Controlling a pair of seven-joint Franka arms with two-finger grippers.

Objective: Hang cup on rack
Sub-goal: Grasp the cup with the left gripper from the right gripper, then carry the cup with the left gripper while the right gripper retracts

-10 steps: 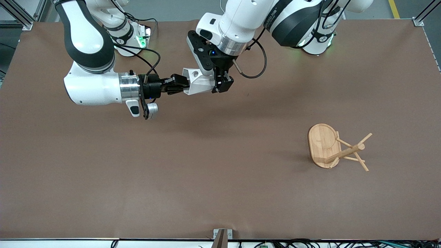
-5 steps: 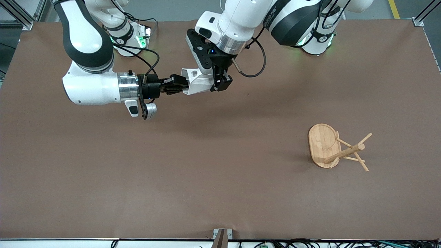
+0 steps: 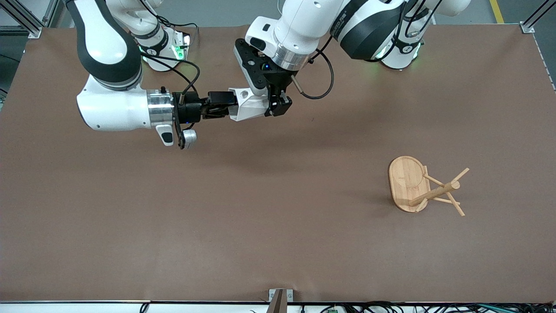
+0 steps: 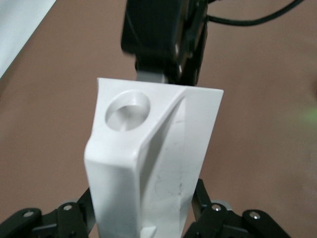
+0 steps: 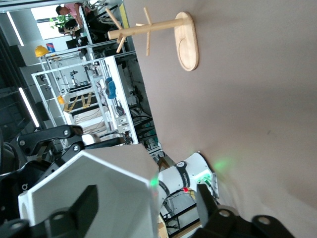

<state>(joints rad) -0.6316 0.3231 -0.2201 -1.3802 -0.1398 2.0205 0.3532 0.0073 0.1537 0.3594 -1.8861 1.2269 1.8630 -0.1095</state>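
Front view: the cup [image 3: 249, 104] hangs in the air over the table [image 3: 260, 226], toward the robots' bases, held by the left gripper alone. The right gripper [image 3: 223, 105] reaches in level from the right arm's end, its fingers opening at the cup's handle end (the round hole shows on top). The left gripper [image 3: 278, 105] comes down from above and clamps the cup's body at the other end. The rack [image 3: 423, 187] stands on the table toward the left arm's end, nearer the front camera, well apart from the cup.

Left wrist view: the cup [image 4: 148, 163] rises between the left gripper's fingers [image 4: 213, 213], which press its sides; the right gripper [image 4: 161, 74] lets go of the cup's handle end.

Right wrist view: the cup [image 5: 99, 193] fills the space between the right gripper's fingers [image 5: 81, 208]; the rack [image 5: 163, 34] stands well apart on the table.
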